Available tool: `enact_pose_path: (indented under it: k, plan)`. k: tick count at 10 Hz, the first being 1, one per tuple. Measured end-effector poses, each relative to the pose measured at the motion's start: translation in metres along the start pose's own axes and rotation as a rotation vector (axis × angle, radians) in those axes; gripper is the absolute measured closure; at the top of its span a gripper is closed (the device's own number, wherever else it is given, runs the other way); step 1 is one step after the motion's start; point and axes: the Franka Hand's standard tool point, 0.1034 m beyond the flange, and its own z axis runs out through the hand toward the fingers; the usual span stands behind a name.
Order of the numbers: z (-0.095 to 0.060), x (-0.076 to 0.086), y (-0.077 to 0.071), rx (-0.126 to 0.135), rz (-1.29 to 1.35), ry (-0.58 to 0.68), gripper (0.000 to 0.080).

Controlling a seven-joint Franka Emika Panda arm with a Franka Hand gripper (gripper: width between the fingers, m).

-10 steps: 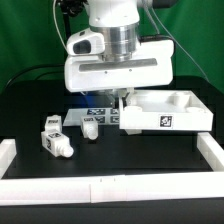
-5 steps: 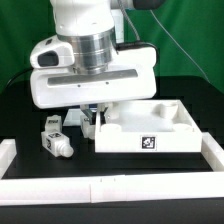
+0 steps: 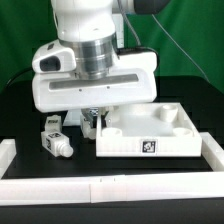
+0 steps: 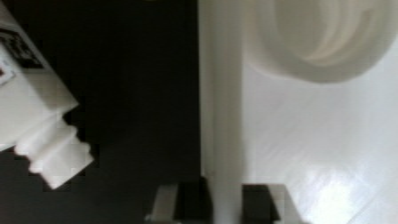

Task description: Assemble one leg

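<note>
My gripper point(image 3: 97, 119) is shut on the left wall of the wide white tray-like board point(image 3: 150, 140), which has round sockets and a marker tag on its front. In the wrist view my fingers point(image 4: 183, 200) straddle that wall point(image 4: 222, 110), with a round socket point(image 4: 329, 40) beside it. Two small white legs with marker tags lie at the exterior view's left: one point(image 3: 57, 144) nearer the front, one point(image 3: 52, 124) behind it. A leg also shows in the wrist view point(image 4: 45, 130).
A low white border rail runs along the table's front point(image 3: 100, 188), with raised ends at the exterior view's left point(image 3: 8, 150) and right point(image 3: 214, 150). The arm's large white hand point(image 3: 90, 85) hides the table behind the tray-like board.
My gripper has moved toward the exterior view's left with the tray-like board in it; the board has shifted left and a little forward. The two legs at the left have not moved.
</note>
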Motion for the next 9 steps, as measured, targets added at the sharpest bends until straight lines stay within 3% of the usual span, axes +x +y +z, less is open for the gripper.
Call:
enact_pose_path:
  k: [4,6,9]
  plan:
    - [0.028,0.023,-0.024,-0.020,0.005,0.009,0.0745]
    - [0.036,0.032,-0.022,-0.037,0.007,0.019,0.0745]
    - [0.033,0.040,-0.022,-0.047,0.024,0.047,0.0745]
